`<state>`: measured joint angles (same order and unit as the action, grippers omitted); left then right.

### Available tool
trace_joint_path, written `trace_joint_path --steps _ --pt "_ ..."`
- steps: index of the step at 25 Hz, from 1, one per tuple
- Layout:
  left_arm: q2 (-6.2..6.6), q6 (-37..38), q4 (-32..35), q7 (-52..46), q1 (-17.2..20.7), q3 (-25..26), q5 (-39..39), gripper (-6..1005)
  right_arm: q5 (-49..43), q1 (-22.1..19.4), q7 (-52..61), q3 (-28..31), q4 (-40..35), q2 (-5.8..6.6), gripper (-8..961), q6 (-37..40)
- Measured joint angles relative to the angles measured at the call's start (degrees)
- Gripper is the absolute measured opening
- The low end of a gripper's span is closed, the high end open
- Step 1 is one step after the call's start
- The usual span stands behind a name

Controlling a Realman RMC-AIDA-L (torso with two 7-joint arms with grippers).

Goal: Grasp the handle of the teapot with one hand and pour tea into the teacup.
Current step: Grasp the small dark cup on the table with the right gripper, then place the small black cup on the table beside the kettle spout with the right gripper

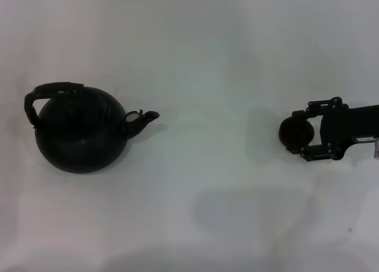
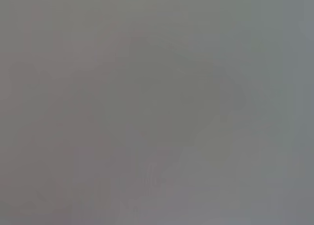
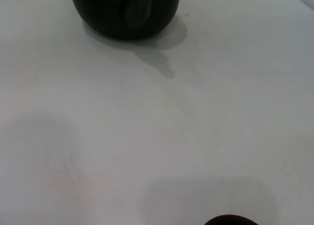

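The teapot (image 1: pixel 80 136), round and matte black, stands at the left of the white table, and its short spout (image 1: pixel 145 119) points right toward the teacup. Its handle (image 1: pixel 50 91) arches over the top, tilted to the left. The small black teacup (image 1: pixel 293 133) sits at the right. My right gripper (image 1: pixel 300 134) reaches in from the right edge and surrounds the teacup. In the right wrist view the teapot (image 3: pixel 125 12) faces me, and only the teacup's rim (image 3: pixel 228 220) shows. My left gripper is out of view, and the left wrist view shows only blank grey.
The white table (image 1: pixel 207 58) extends between the teapot and the teacup. A faint shadow lies on the table near the front (image 1: pixel 249 213). Nothing else stands on it.
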<state>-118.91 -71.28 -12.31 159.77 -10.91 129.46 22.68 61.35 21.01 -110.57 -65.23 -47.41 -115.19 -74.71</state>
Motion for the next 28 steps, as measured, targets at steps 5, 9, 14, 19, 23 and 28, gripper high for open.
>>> trace_joint_path --steps 5,9,14,19,23,28 --pt "0.0 0.0 0.0 0.0 0.3 0.0 0.0 730 0.0 -0.1 0.4 0.7 -0.2 0.06 726 -0.5" --pt "-0.05 -0.1 0.0 0.0 0.4 0.0 0.0 730 0.0 0.0 0.6 2.6 -0.6 0.17 728 -2.1" --pt "-0.12 -0.2 0.0 0.0 0.4 0.0 0.1 731 0.0 1.0 3.5 4.0 -3.0 0.21 731 -5.2" --pt "-0.18 -0.2 0.3 0.0 0.1 0.0 0.1 731 -0.4 1.6 8.6 1.3 -8.0 0.14 734 -6.2" --pt "-0.18 -0.3 0.3 -0.1 0.0 0.0 0.1 731 -0.2 1.8 10.2 -0.9 -10.6 0.1 736 -6.4" --pt "-0.18 -0.3 0.3 -0.1 0.0 0.0 0.1 731 0.3 2.1 12.1 -4.7 -13.9 -0.01 739 -6.2"
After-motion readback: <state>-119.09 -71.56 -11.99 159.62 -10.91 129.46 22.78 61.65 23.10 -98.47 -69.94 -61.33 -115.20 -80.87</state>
